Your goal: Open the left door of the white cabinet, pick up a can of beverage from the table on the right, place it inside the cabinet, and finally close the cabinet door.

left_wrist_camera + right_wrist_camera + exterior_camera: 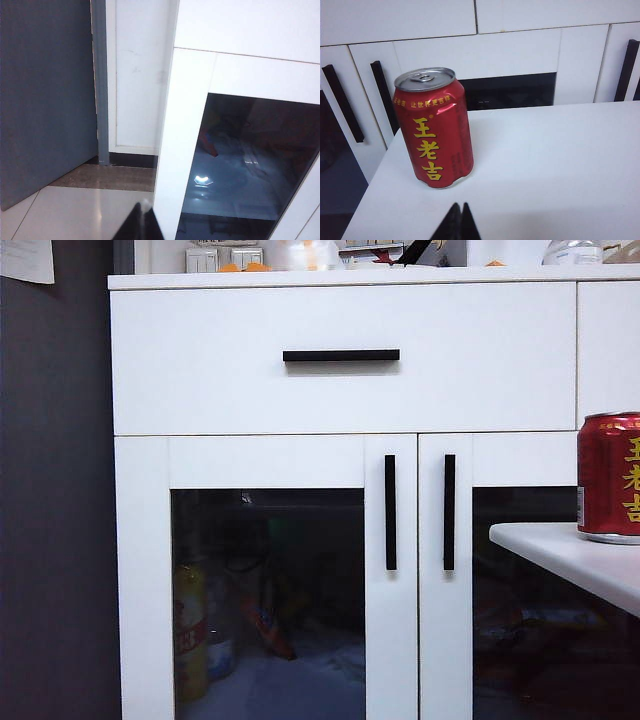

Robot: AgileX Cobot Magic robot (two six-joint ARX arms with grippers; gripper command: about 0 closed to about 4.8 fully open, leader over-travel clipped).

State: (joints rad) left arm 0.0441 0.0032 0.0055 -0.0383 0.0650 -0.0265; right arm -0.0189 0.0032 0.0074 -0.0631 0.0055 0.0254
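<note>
White-framed, dark-glass left door point(268, 580) shut: my left gripper point(142, 225), jaws together like my right gripper point(459, 222) near the red metal can point(434, 127), must part, then clamp its black vertical bar handle point(390, 512) squarely

Can point(610, 476) on table point(560, 552), right of cabinet point(340, 390).

You see left door point(265, 580) of white cabinet point(340, 360) closed; red can of beverage point(434, 127) upright near worktop point(545, 165) corner.
</note>
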